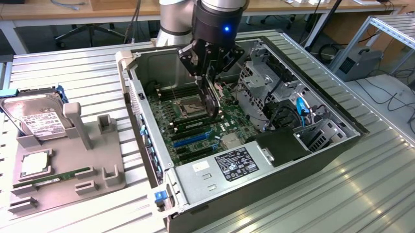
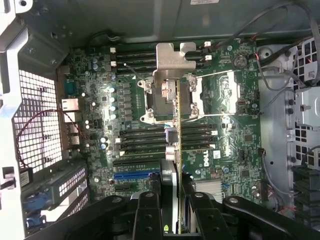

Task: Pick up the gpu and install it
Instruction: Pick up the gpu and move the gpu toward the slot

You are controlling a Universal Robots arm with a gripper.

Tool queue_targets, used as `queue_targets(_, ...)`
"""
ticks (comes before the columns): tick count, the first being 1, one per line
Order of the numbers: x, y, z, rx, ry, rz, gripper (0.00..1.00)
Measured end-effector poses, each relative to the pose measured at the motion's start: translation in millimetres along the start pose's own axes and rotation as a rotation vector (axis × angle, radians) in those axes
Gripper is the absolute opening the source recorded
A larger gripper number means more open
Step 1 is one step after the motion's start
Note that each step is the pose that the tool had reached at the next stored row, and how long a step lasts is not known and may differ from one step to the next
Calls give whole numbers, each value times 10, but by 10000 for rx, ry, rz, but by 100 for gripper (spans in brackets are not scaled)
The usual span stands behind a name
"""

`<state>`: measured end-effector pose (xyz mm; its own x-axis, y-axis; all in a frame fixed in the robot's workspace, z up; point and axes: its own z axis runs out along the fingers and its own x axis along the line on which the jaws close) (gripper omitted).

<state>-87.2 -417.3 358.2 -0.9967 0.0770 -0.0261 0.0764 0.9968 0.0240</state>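
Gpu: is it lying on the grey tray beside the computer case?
No, the end effector holds the gpu upright over the motherboard inside the case.

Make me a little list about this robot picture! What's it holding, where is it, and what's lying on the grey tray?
Holding: graphics card, standing on edge, clamped in the gripper
Where: inside the open computer case, over the green board
Plugged in: cannot tell
On the grey tray: hard drive, memory stick, square silvery chip
Tray's place: beside the case, at the exterior view's left
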Motion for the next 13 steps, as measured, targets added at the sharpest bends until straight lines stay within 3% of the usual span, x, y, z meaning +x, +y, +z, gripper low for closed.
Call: queue_targets(13, -56, 4, 26, 1, 0, 0, 27)
